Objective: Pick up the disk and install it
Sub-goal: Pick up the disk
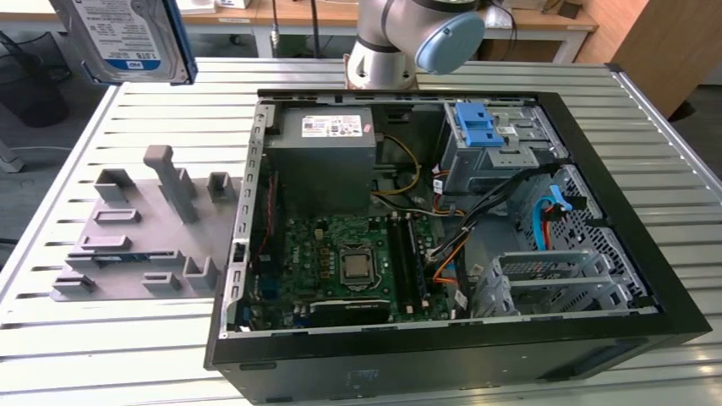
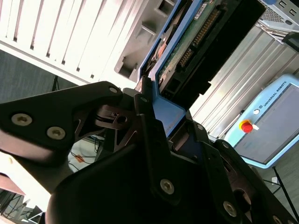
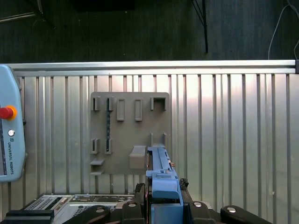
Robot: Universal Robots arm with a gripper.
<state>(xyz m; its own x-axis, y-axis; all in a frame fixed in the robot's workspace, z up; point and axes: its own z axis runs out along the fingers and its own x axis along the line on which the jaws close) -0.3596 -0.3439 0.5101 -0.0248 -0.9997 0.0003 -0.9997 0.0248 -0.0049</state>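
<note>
Slatted metal table, open computer case on it, disk held in the air.
The exterior view puts the disk at about ten o'clock of the case, lifted well clear of the table with its label facing the camera. In the second wrist view my gripper is clenched on the disk's blue carrier bracket. A grey fixture plate lies at nine o'clock of the case, and the first wrist view looks down past the disk onto it.
</note>
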